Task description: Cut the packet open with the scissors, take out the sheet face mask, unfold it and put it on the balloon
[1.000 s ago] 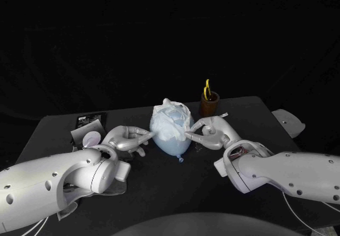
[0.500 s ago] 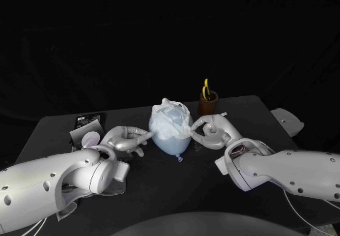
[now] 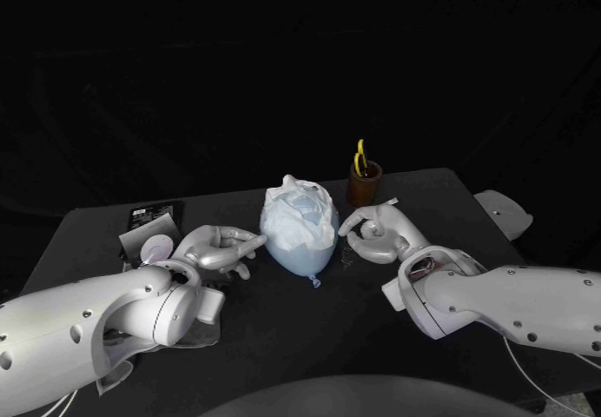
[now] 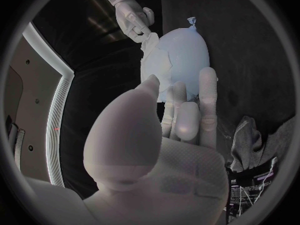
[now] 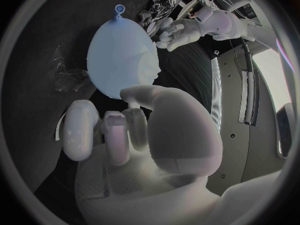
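Since a second ago my right hand (image 3: 376, 234) has curled its fingers closed at the edge of the white sheet face mask (image 3: 300, 211), which drapes the pale blue balloon (image 3: 298, 249) mid-table. Whether they still pinch the mask's edge, I cannot tell. My left hand (image 3: 220, 248) holds nothing, its fingers loosely apart and one fingertip at the balloon's side. Behind the balloon stands a brown cup (image 3: 365, 189) with yellow-handled scissors (image 3: 360, 160). The cut silver packet (image 3: 148, 234) lies beyond my left hand.

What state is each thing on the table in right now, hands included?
Pale blue rubber balloon: inflated, lying on the table, knot toward the robot.
White sheet face mask: draped, crumpled, over the balloon's far end.
Yellow-handled scissors: standing in the brown cup, unheld.
Black and silver packet: lying at the table's left, unheld.
Left hand: fingertip against the balloon's side, holding nothing.
Right hand: fingertips at the mask's edge; grip unclear.
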`<state>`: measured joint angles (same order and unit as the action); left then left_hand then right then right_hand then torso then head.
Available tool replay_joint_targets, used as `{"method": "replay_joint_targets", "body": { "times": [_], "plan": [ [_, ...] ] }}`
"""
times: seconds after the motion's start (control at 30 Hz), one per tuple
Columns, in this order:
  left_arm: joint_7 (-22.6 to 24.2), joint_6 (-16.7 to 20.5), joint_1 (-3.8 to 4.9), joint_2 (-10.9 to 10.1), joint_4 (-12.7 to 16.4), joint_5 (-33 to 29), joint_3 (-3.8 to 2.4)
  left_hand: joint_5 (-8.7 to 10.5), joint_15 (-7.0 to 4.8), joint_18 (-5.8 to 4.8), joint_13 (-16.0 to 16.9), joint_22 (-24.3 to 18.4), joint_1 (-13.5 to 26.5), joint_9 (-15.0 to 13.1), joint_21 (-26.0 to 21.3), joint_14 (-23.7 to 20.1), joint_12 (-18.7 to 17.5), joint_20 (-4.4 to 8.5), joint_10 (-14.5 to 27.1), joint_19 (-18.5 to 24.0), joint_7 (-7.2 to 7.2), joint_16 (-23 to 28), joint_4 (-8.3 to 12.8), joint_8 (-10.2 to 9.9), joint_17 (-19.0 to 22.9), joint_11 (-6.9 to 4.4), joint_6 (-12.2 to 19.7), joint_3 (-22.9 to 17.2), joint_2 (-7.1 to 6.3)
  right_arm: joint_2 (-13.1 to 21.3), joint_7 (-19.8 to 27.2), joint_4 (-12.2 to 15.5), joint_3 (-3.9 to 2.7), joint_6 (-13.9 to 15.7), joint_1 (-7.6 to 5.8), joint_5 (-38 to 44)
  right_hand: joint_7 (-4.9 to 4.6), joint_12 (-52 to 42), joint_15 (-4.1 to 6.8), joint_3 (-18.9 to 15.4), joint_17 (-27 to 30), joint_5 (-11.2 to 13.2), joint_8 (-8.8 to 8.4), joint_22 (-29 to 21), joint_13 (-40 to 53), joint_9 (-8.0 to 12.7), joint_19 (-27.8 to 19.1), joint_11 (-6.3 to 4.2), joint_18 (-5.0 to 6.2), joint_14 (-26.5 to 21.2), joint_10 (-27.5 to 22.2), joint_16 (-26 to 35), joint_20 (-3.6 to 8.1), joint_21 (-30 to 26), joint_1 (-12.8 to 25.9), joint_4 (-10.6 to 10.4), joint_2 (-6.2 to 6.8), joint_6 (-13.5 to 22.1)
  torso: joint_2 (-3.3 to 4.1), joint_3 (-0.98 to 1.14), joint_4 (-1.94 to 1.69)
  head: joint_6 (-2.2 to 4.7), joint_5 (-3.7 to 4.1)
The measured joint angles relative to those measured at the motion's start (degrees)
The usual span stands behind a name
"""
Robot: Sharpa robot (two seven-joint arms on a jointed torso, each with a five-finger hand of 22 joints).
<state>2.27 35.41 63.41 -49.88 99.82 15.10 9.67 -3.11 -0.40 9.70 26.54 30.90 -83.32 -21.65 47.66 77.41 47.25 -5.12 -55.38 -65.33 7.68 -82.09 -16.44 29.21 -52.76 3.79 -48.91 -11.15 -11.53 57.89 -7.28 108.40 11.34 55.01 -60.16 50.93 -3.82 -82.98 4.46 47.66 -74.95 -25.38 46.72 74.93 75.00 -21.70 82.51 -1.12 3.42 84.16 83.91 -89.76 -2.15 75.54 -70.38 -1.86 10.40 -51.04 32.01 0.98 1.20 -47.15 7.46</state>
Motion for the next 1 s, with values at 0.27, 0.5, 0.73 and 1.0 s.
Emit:
{"method": "replay_joint_targets", "body": {
  "times": [0.27,0.5,0.73,1.0],
  "plan": [
    [-0.04,-0.16,-0.12,-0.12,-0.04,0.00,0.00,0.00,0.00,-0.02,-0.01,-0.01,0.00,0.01,0.00,0.00,0.00,0.00,0.00,0.00,0.00,0.00,0.00,0.00,0.00,0.00,0.00,0.00,0.00,0.29,-0.28,0.72,0.06,-0.05,1.57,-0.44,-0.79,3.08,-0.95,-4.05,0.04,1.86,-2.31,-0.02,-0.06,1.34,-1.28,1.10,0.01,-0.19,-0.17,0.15,-0.67,-3.25,4.52,0.74,0.78,3.40,-0.01,0.02,0.04,-0.08,0.18],
    [-0.05,-0.36,-0.28,-0.32,-0.08,-0.01,0.00,0.00,0.00,-0.03,-0.01,-0.01,0.00,0.01,-0.01,-0.01,0.00,0.00,0.00,0.00,0.00,0.00,0.00,0.00,0.00,0.01,0.01,0.00,0.06,2.04,1.64,0.87,-0.27,-0.01,1.39,5.14,-3.97,7.31,-3.30,-13.24,0.05,6.17,-7.54,0.00,-0.10,3.95,-4.39,4.13,0.97,-0.12,-2.66,1.18,-2.71,-7.89,7.51,-0.21,1.97,7.89,-0.04,0.03,0.02,0.13,0.24],
    [-0.04,-0.55,-0.34,-0.65,-0.07,-0.03,0.00,0.00,0.00,-0.04,0.01,0.07,0.00,0.01,-0.01,-0.01,0.00,0.00,-0.01,0.01,-0.01,0.00,0.00,0.00,0.02,0.01,0.01,0.00,0.46,2.86,1.09,0.84,-0.52,0.00,0.89,18.67,-4.02,8.71,-3.86,-20.42,0.04,17.32,-9.60,0.02,-0.07,5.51,-4.96,4.42,0.99,-0.14,-4.18,1.78,-3.32,-8.54,6.67,-1.33,4.12,7.90,0.01,0.05,0.00,0.08,0.13],
    [0.00,-0.71,-0.36,-0.91,0.02,-0.04,0.00,0.00,0.00,-0.06,0.01,0.07,0.00,0.02,-0.01,-0.01,0.00,-0.01,-0.01,0.01,-0.01,0.01,0.00,0.00,0.04,0.02,0.01,0.00,0.46,1.92,-2.65,0.68,-0.60,0.01,0.80,33.96,-3.48,8.58,-3.86,-27.14,0.00,19.33,-10.00,0.02,-0.05,6.44,-4.29,4.39,0.98,-0.15,-4.17,1.81,-3.49,-7.60,3.24,-4.72,2.54,5.71,0.04,0.07,0.00,-0.16,0.10]
  ]
}}
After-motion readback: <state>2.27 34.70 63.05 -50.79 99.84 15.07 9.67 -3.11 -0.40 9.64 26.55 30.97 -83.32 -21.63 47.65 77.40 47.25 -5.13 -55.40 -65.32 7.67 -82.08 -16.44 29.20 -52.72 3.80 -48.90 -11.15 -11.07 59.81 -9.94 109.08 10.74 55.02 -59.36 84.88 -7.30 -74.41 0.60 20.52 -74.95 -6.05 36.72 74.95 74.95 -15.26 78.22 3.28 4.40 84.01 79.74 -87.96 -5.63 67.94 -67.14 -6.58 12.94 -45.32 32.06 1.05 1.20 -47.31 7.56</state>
